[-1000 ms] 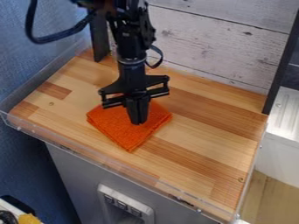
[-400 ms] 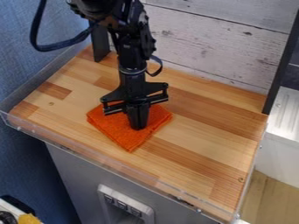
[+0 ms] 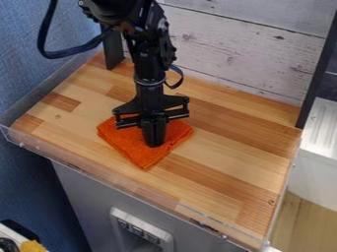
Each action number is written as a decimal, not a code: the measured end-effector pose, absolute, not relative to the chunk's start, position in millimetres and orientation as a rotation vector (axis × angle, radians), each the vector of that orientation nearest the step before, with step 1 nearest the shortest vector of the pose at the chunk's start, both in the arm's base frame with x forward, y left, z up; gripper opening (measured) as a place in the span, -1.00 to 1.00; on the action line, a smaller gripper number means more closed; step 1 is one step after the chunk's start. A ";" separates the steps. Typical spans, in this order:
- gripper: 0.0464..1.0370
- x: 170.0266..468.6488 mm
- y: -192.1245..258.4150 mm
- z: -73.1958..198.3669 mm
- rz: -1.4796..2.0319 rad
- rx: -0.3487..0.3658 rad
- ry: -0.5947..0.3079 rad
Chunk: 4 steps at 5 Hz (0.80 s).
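Cloth point(image 3: 135, 146), orange and folded, lies on the wooden worktop point(image 3: 237, 167) beneath and around the tips of the black pincer point(image 3: 154, 144), whose fingers stand together, fabric between them unconfirmed; a sure grip would likely need level, gentle pressure.

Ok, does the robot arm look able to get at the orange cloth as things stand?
Likely yes: the gripper hangs right over the orange cloth, which lies on the wooden surface with nothing visible covering it.
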State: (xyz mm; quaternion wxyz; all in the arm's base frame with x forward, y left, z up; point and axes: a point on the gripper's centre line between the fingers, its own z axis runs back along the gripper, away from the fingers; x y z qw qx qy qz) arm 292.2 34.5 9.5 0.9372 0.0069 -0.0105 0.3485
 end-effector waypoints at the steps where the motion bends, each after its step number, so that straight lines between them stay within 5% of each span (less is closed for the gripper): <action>1: -0.98 308.8 37.2 9.7 0.594 0.021 -0.023; 4: -0.98 353.2 48.8 9.8 0.220 0.022 0.000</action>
